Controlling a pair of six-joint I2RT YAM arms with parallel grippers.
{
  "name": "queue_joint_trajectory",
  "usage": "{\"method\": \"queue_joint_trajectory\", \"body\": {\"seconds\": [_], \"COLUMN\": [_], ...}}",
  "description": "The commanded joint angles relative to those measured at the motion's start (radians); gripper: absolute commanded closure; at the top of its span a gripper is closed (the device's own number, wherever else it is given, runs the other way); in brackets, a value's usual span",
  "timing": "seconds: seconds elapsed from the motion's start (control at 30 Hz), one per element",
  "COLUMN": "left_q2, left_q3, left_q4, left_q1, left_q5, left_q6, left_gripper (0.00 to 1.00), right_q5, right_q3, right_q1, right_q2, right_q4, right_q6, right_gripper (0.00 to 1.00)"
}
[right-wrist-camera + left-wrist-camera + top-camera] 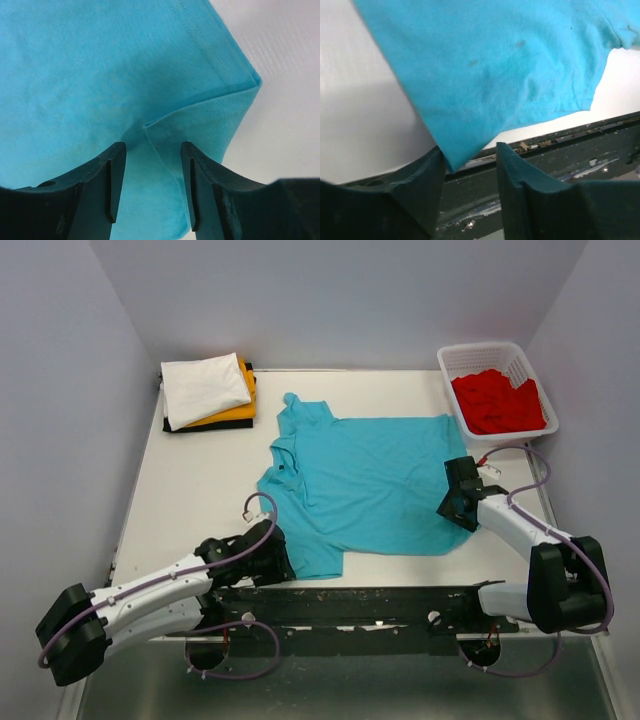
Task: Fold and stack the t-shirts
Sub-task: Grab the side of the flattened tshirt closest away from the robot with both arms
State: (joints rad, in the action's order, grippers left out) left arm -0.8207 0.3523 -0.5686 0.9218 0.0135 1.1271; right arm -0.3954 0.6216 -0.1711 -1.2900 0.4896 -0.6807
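Observation:
A teal t-shirt [370,480] lies spread flat in the middle of the white table [190,490], collar to the left. My left gripper [281,563] is open at the shirt's near-left corner. In the left wrist view that corner of the shirt [495,65] hangs down between the open fingers [470,148], close to the left one. My right gripper [452,506] is open at the shirt's near-right corner. In the right wrist view its fingers [152,145] straddle a turned-over hem of the shirt [75,75].
A folded stack sits at the back left: a white shirt [204,388] on an orange-yellow one [240,410] on a black one [205,426]. A white lattice basket [470,362] at the back right holds red shirts [497,402]. The dark table edge [555,155] runs under the left gripper.

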Motion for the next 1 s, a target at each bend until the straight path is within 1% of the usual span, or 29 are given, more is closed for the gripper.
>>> {"method": "queue_joint_trajectory", "body": {"seconds": [0.0, 0.03, 0.07, 0.1, 0.13, 0.27, 0.5, 0.67, 0.97], "left_q2": [-0.108, -0.12, -0.13, -0.136, -0.138, -0.087, 0.094, 0.176, 0.168], "left_q3": [-0.006, -0.001, 0.001, 0.002, 0.001, -0.009, -0.047, -0.06, -0.065], "left_q4": [0.035, 0.046, 0.052, 0.052, 0.052, 0.052, 0.038, 0.012, 0.013], "left_q1": [-0.008, -0.009, -0.009, -0.009, -0.008, -0.009, -0.008, -0.009, -0.008], "left_q5": [0.017, 0.014, 0.011, 0.015, 0.021, 0.019, 0.004, 0.001, -0.001], "left_q6": [-0.018, -0.022, -0.026, -0.025, -0.023, -0.031, -0.02, -0.007, -0.006], "left_gripper": [0.67, 0.81, 0.92, 1.0, 1.0, 1.0, 1.0, 1.0, 1.0], "right_q5": [-0.038, -0.044, -0.05, -0.056, -0.063, -0.101, -0.103, -0.067, -0.068], "right_q3": [0.01, 0.01, 0.013, 0.012, 0.013, 0.009, 0.015, 0.008, 0.011], "right_q1": [-0.005, -0.005, -0.005, -0.005, -0.005, -0.005, -0.005, -0.005, -0.006], "right_q2": [-0.015, -0.016, -0.018, -0.016, -0.013, 0.026, 0.056, 0.058, -0.001], "right_q4": [0.003, 0.009, 0.012, 0.018, 0.023, 0.043, 0.056, 0.024, 0.038], "right_q6": [-0.031, -0.035, -0.041, -0.045, -0.052, -0.078, -0.08, -0.066, -0.065], "right_gripper": [0.47, 0.48, 0.48, 0.49, 0.51, 0.53, 0.53, 0.53, 0.56]}}
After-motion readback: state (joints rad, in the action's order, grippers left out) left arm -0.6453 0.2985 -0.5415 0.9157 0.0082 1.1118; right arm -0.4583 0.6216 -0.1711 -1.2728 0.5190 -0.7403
